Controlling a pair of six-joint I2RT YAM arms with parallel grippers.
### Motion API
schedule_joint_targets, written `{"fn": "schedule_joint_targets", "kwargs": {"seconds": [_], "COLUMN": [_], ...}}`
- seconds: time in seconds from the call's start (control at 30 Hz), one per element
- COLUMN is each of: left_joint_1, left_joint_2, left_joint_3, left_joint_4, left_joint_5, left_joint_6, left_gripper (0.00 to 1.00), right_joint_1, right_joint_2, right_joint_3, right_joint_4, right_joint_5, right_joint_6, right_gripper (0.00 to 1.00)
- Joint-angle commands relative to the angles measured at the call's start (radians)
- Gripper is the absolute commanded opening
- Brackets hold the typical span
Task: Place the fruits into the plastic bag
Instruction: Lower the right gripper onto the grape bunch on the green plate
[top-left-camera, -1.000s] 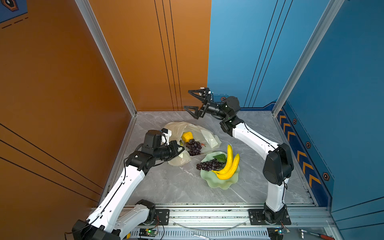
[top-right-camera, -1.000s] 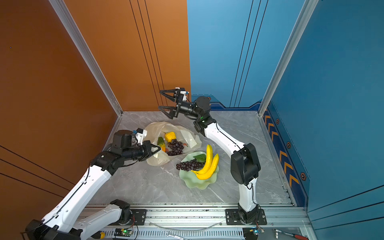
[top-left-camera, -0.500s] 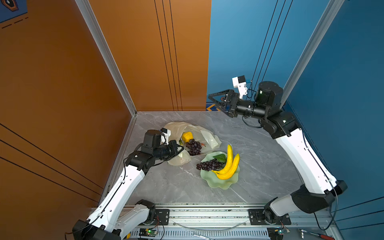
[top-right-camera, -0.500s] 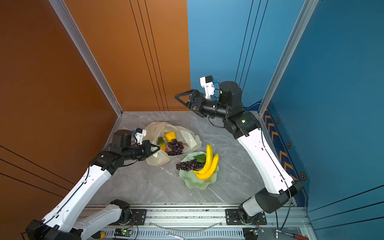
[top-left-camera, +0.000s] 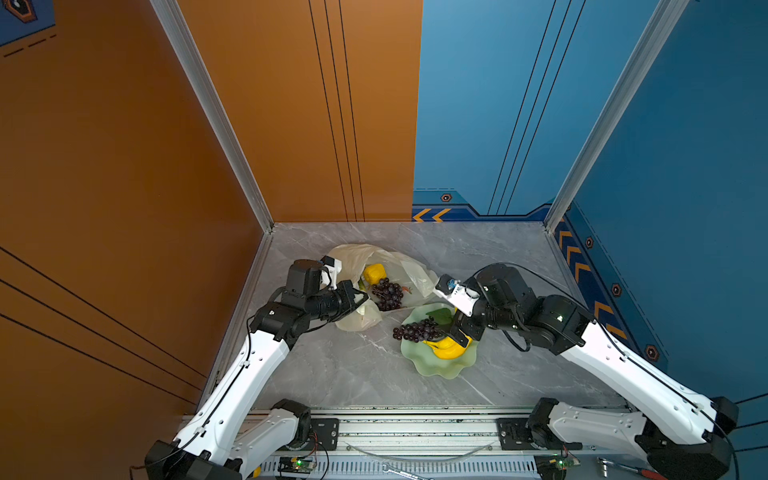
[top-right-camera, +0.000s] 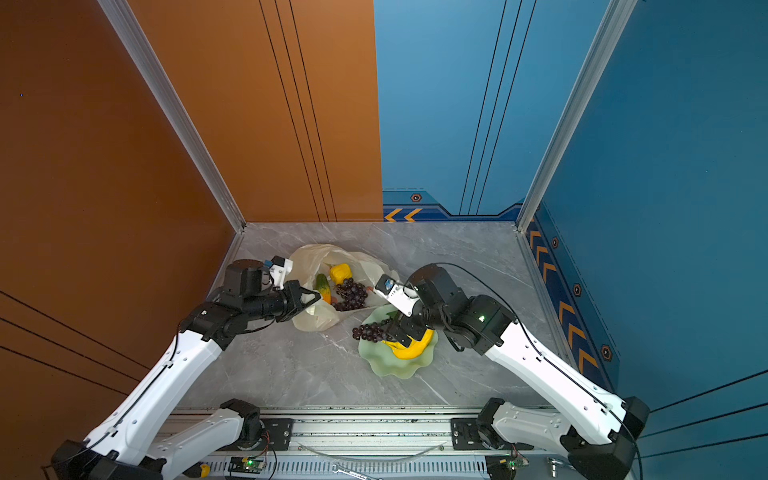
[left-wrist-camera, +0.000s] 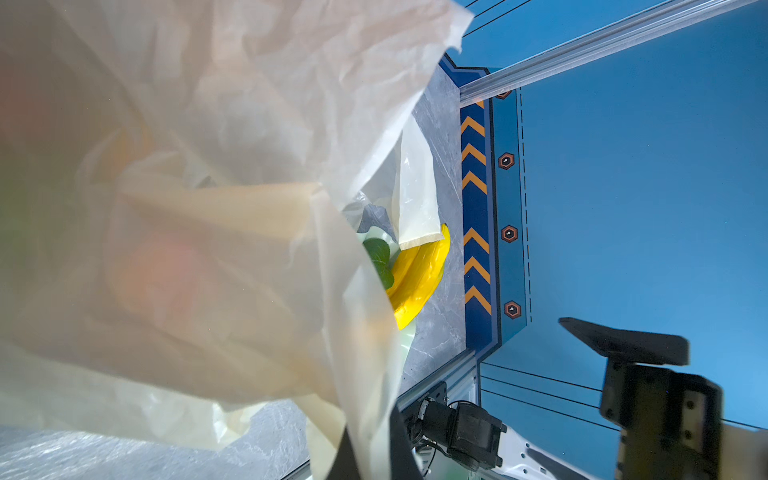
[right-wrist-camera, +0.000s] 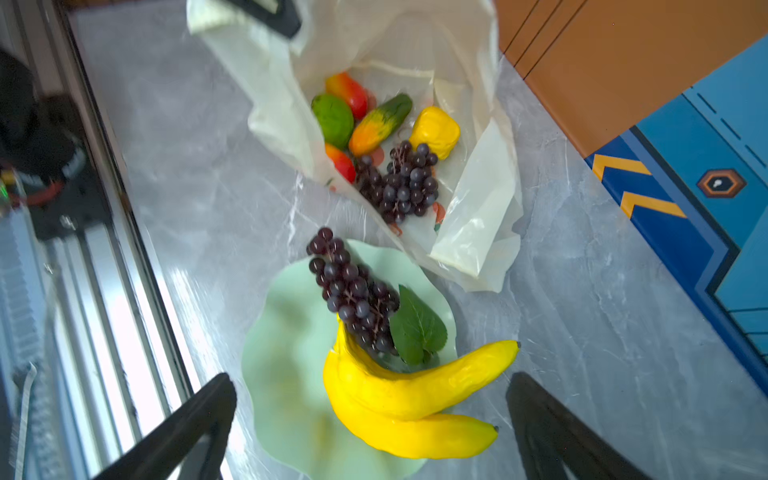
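Right wrist view: the right pincer (right-wrist-camera: 370, 380) gapes empty over the bananas (right-wrist-camera: 415, 395), stiff, glossy, likely slippery; best gripped mid-curve. Left pincer (top-right-camera: 316, 296) pinches the flimsy plastic bag (top-right-camera: 307, 257) rim.

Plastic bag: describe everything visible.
The bag is thin, crinkly, translucent cream plastic with small orange prints. It lies slumped on the grey table beside the dish, mouth open. The left gripper is shut on its edge, holding that side up. Inside lie a grape bunch, a yellow fruit, a green one, an orange-green one and two red-orange ones.
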Motion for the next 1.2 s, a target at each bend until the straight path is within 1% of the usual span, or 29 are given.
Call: {"fn": "schedule_joint_targets", "kwargs": {"seconds": [0.0, 0.1, 0.3, 0.5, 0.63, 0.9, 1.07, 1.17], "left_joint_1": [0.007, 0.007, 0.007, 0.002, -0.005, -0.01, -0.012, -0.012], "left_joint_2": [-0.027, -0.038, -0.055, -0.048, -0.043, -0.038, -0.021, -0.01], "left_joint_3": [0.01, 0.005, -0.005, 0.001, 0.001, 0.0, 0.008, 0.015], "left_joint_4": [0.004, 0.003, -0.003, -0.003, -0.003, -0.003, -0.005, -0.005], "left_joint_5": [0.014, 0.009, -0.007, -0.016, -0.023, -0.038, -0.038, -0.038], "left_joint_6": [0.012, 0.007, 0.001, -0.004, -0.006, -0.013, -0.008, -0.007], "left_gripper": [0.0, 0.0, 0.0, 0.0, 0.0, 0.0, 0.0, 0.0], "right_joint_1": [0.012, 0.017, 0.046, 0.062, 0.072, 0.08, 0.075, 0.063], "right_joint_2": [0.003, 0.03, 0.07, 0.166, 0.245, 0.374, 0.438, 0.471], "right_joint_3": [-0.036, -0.074, -0.138, -0.177, -0.181, -0.181, -0.176, -0.173], "right_joint_4": [0.045, 0.052, 0.059, 0.172, 0.255, 0.344, 0.386, 0.386], "right_joint_5": [0.035, 0.025, 0.02, 0.029, 0.027, 0.038, 0.07, 0.064], "right_joint_6": [-0.222, -0.217, -0.269, -0.307, -0.322, -0.345, -0.336, -0.334], "right_gripper": [1.0, 1.0, 1.0, 1.0, 0.98, 0.97, 0.95, 0.94]}}
